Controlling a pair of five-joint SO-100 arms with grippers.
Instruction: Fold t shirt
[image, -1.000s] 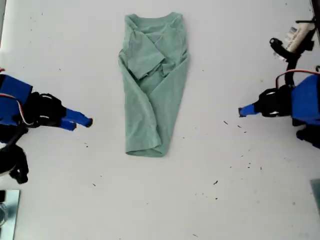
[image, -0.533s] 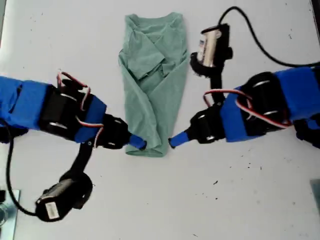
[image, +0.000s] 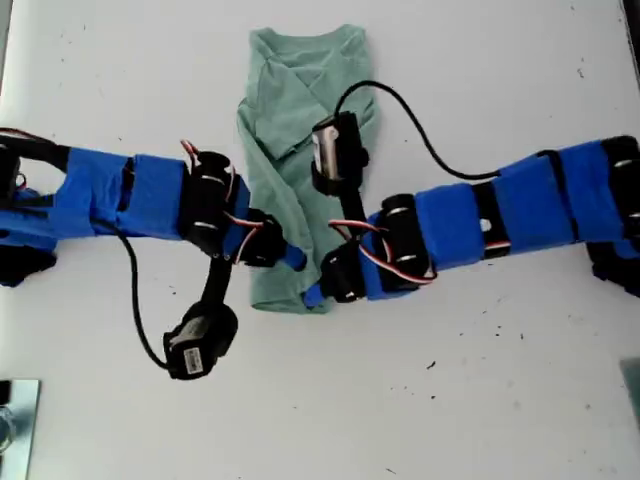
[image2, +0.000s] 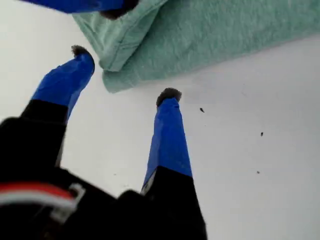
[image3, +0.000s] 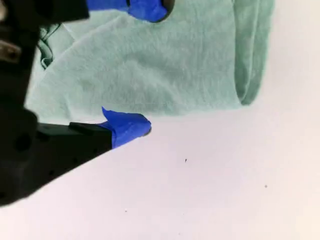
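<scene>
The t shirt (image: 300, 130) lay lengthwise in the middle of the white table (image: 520, 400). It was folded into a narrow strip, with its collar toward the top of the exterior view and its hem toward the bottom. My first gripper (image: 313, 295) reached in from the exterior view's right to the hem corner on that side, where the folded side edge was thick. In its own view, my first gripper (image2: 125, 75) stood wide open and held nothing. One blue-taped finger (image2: 167, 130) was over bare table just beside the shirt's side edge, and the other was just beside the hem end of that corner. I could not tell whether either dark tip touched the cloth. My second gripper (image: 293, 260) came in from the exterior view's left, and only one blue tip of it showed there, over the lower part of the shirt. In the second wrist view, my second gripper (image3: 150, 67) was also spread wide and had hold of nothing. One finger lay over the table just past the shirt's side edge, and the other was over the cloth, largely cut off by the frame's edge. How high the fingers were above the fabric was not clear. The first arm's camera pod (image: 335, 155) hid part of the shirt's middle. The lower stretch of the shirt was partly covered by both arms. The sleeves were tucked under folds and hard to trace.
</scene>
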